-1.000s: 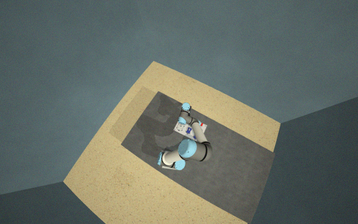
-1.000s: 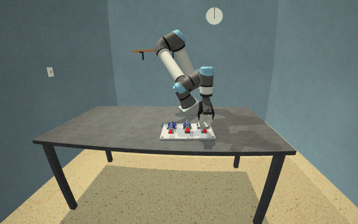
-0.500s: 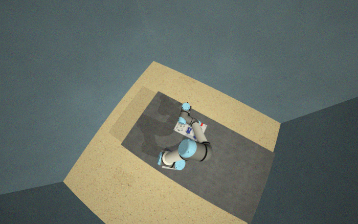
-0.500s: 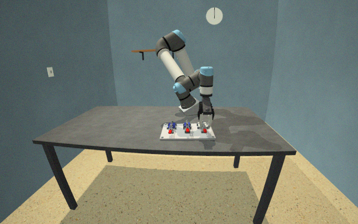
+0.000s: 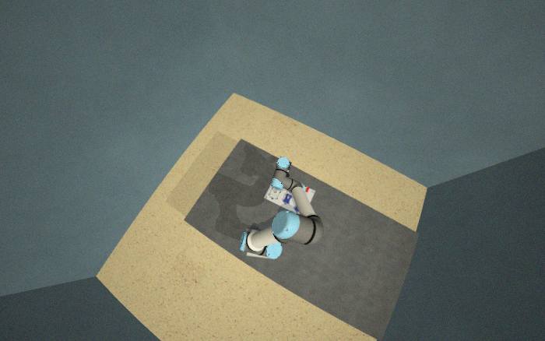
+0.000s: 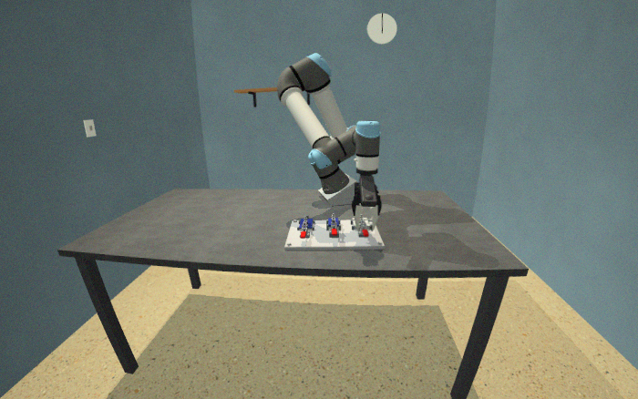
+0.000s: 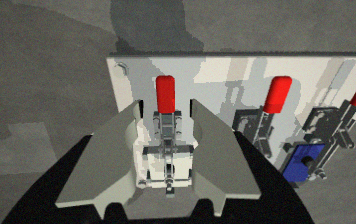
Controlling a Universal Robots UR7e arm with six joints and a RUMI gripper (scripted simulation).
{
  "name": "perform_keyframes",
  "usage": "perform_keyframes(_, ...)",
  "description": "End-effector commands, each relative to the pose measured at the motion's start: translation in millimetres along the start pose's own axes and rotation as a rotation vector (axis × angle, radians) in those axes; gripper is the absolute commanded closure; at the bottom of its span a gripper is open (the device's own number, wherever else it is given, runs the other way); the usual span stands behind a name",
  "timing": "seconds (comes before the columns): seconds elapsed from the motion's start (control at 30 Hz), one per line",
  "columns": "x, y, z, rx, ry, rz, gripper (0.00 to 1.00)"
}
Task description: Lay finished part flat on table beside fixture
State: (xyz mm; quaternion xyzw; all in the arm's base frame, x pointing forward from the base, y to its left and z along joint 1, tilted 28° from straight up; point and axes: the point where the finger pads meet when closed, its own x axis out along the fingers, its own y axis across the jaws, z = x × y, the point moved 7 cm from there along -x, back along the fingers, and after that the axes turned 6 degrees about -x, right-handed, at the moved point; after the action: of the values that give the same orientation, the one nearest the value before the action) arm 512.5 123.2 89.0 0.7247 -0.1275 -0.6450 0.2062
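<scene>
At fixture plate (image 5: 269,197) (image 6: 329,243) (image 7: 210,70), end clamp: gripper (image 6: 365,223) (image 7: 166,101) part-open, nothing held, pads flanking clamp w/ red handle (image 6: 365,232) (image 7: 165,95), prob. to free it 1st. White part (image 7: 184,167) under clamp, prob. finished pc; slot not visible.

My pincer's two grey fingers stood apart, one on either side of the nearest clamp (image 7: 169,135) — its red handle (image 7: 165,94) lay between their tips; under that clamp sat a white part (image 7: 182,166); a second red handle (image 7: 278,94) was just beside, tilted; a blue blank (image 7: 301,164) — partly covered by its clamp — lay farther right on the white plate (image 7: 210,66).
</scene>
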Motion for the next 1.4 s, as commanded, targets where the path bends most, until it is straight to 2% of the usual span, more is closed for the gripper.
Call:
perform_keyframes(0.0, 13.7, -0.7, 1.6, -0.002, -0.005, -0.001, 0.72)
perform_keyframes(0.33, 23.3, -0.7, 1.7, -0.002, -0.004, -0.001, 0.72)
perform_keyframes(1.37, 21.5, -2.1, 0.0, -0.004, 0.0, -0.001, 0.72)
